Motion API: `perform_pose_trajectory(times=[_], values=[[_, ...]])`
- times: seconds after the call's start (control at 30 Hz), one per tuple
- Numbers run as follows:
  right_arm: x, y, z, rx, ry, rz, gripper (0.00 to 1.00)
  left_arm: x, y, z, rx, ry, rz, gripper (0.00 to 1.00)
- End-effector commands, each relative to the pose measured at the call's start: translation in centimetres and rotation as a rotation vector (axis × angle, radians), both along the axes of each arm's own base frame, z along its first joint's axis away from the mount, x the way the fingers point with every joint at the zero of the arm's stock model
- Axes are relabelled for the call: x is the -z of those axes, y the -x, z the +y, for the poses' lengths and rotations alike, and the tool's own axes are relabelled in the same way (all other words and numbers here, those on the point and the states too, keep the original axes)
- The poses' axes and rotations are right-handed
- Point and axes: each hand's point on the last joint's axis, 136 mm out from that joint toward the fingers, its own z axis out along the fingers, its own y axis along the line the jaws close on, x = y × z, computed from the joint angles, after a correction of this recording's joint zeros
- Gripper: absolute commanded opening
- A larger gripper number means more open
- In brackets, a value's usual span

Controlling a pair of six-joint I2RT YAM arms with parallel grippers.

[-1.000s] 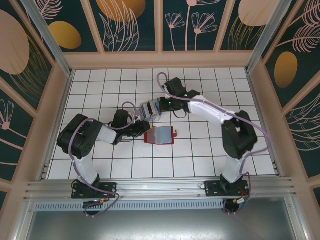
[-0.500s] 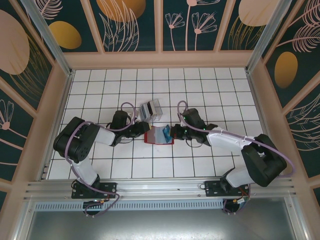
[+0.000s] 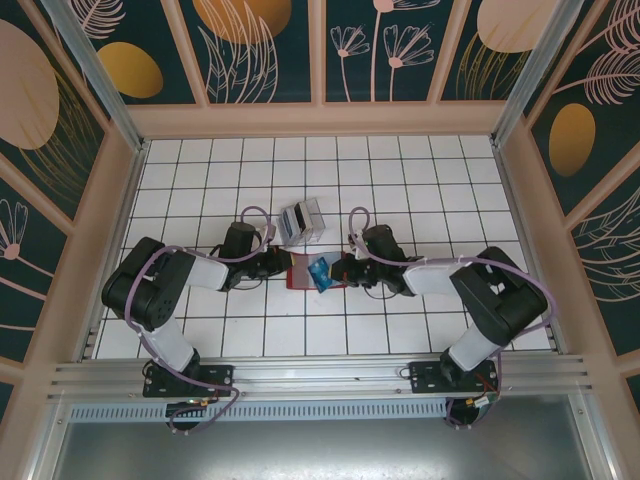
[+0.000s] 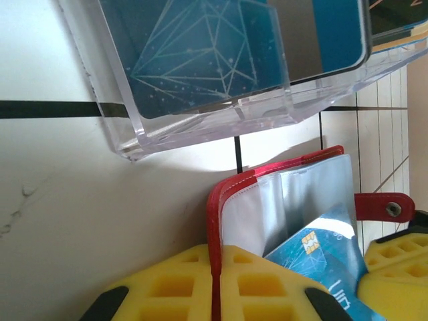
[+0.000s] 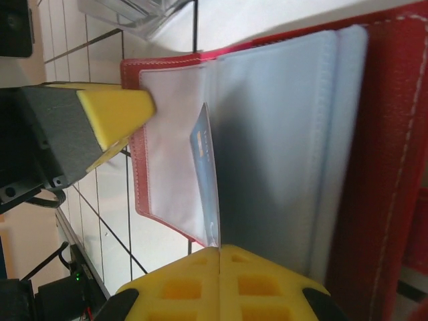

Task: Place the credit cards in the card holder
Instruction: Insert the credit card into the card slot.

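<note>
White tiled desk (image 3: 420,170), floral walls (image 3: 265,50) all round, bare tiles toward every edge. At centre lies the open red card holder (image 3: 299,278). The left tool (image 3: 284,266) is clamped on its edge, and the right tool (image 3: 337,272) pinches a blue credit card (image 3: 320,272) edge-up over its pockets.

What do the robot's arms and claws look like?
The left arm and right arm have chunky black joints, white middle parts and loopy purple cables. The left claw and right claw have yellow pads with square dents.
</note>
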Motion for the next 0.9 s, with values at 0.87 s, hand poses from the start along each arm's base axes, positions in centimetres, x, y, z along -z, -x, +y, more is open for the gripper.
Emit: perform_pose_trajectory(times=[0.87], values=[[0.6,-2.1,-0.3,0.011,-0.079,0.039,0.0,4.4,2.8,2.4,-0.054,-0.1,0.153,0.06]])
